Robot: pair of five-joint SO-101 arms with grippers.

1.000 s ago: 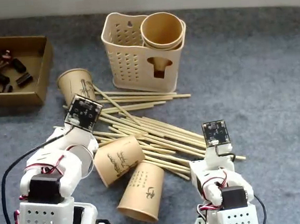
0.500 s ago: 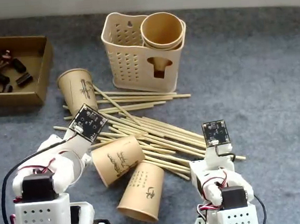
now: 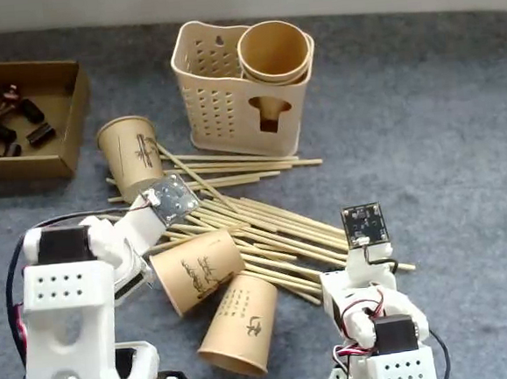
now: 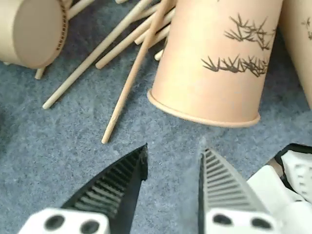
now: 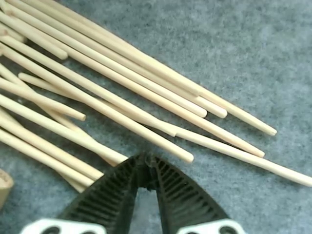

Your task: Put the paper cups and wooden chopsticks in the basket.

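Note:
A cream plastic basket (image 3: 220,95) stands at the back with nested paper cups (image 3: 273,52) inside it. Three more paper cups lie on the grey carpet: one at the back left (image 3: 132,153), one in the middle (image 3: 198,268), one nearer the front (image 3: 242,324). Several wooden chopsticks (image 3: 256,224) are scattered between them. My left gripper (image 4: 170,161) is open and empty, low over the carpet, facing the rim of the bamboo-printed middle cup (image 4: 217,63). My right gripper (image 5: 146,169) is shut on nothing, its tips just short of the chopsticks (image 5: 122,97).
A brown cardboard box (image 3: 64,125) with small dark parts sits at the back left. The left arm (image 3: 68,283) and right arm (image 3: 374,320) stand at the front edge. Bare carpet lies to the right of the basket.
The left arm has turned to the right and dropped its wrist toward the middle cup, while its body rose in the high view. The right arm has kept still.

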